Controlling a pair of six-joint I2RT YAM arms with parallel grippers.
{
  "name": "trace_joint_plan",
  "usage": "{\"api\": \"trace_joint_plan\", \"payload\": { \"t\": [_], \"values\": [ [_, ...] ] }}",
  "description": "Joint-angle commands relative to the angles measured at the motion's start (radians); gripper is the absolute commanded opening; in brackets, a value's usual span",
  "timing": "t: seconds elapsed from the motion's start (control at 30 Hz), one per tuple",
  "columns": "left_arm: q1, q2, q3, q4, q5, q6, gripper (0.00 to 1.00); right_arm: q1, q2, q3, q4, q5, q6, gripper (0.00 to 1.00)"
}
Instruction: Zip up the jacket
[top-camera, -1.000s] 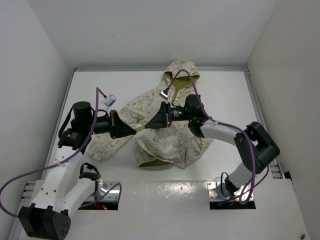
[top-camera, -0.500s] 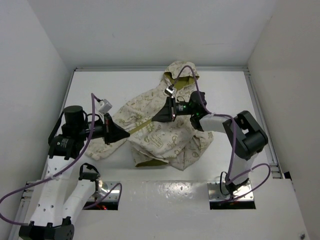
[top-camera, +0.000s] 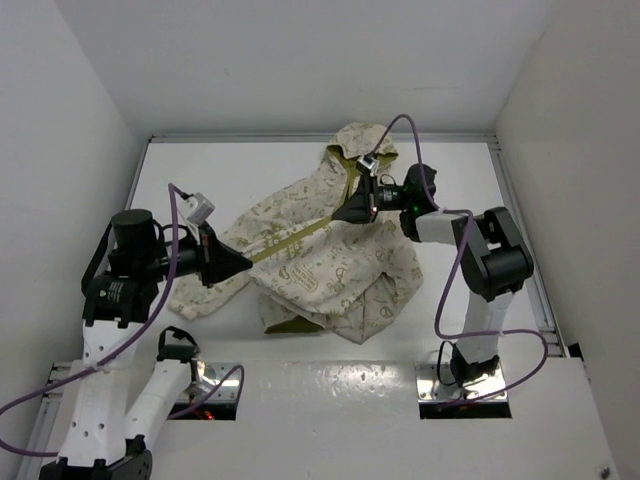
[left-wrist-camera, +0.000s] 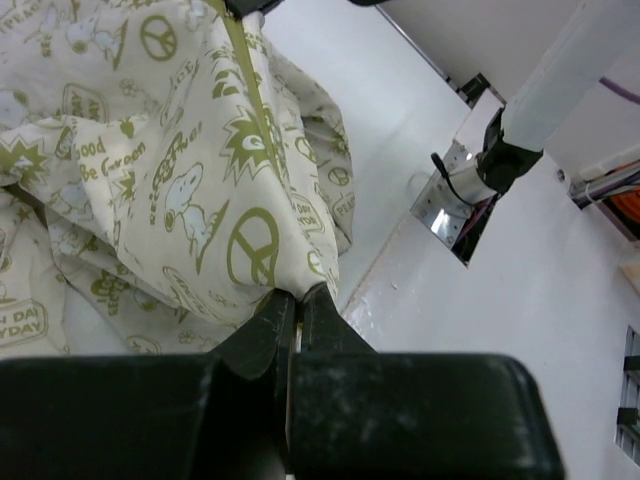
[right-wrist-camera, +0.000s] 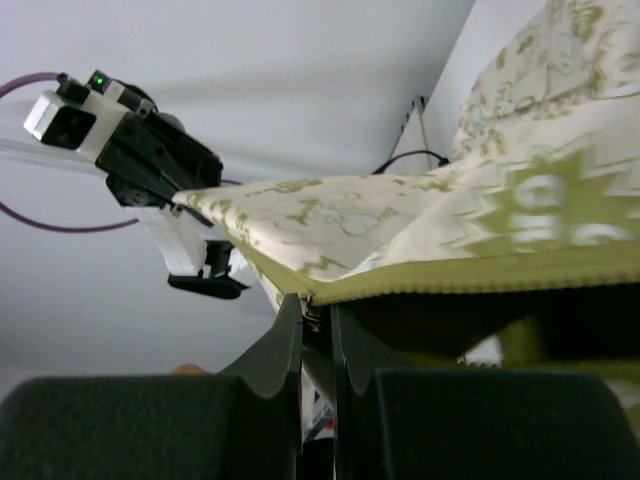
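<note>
Jacket (top-camera: 330, 285) on table (top-camera: 240, 170), its zipper (top-camera: 295, 238) stretched taut between the arms. Left gripper (top-camera: 246, 262) clamped on hem at zipper foot; right gripper (top-camera: 342, 217) pinched on zipper near hood. Soft, light cloth that would probably bunch if slack, so best held at the zipper ends.

- Cannot make out a zipper pull where the right hand (right-wrist-camera: 314, 306) pinches the jacket (right-wrist-camera: 330, 225).
- The zipper's lower end sits clamped inside the left hand (left-wrist-camera: 297, 296).
- Blurred print (right-wrist-camera: 560, 210) nearest the right wrist lens.
- Cropped at top and left, left wrist view.
</note>
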Motion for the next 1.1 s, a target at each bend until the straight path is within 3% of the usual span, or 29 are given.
{"api": "trace_joint_plan", "payload": {
  "t": [0.0,0.07,0.2,0.27,0.67,1.07],
  "values": [
    [0.021,-0.054,0.093,-0.107,0.093,0.015,0.0,-0.175,0.073,0.052,-0.01,0.008,-0.041,0.0],
    [0.03,-0.054,0.104,-0.133,0.093,0.029,0.0,-0.2,0.098,0.081,-0.001,-0.049,-0.029,0.0],
    [0.039,-0.045,0.123,-0.146,0.093,0.049,0.0,-0.28,0.197,0.149,0.216,-0.154,0.112,0.0],
    [0.039,-0.036,0.124,-0.155,0.102,0.059,0.0,-0.324,0.219,0.186,0.244,-0.178,0.147,0.0],
    [0.048,-0.005,0.22,-0.296,0.102,0.176,0.0,-0.554,0.388,0.373,0.255,-0.296,0.164,0.0],
    [0.058,0.004,0.271,-0.334,0.035,0.187,0.0,-0.736,0.498,0.545,0.347,-0.373,0.267,0.0]
  ]
}}
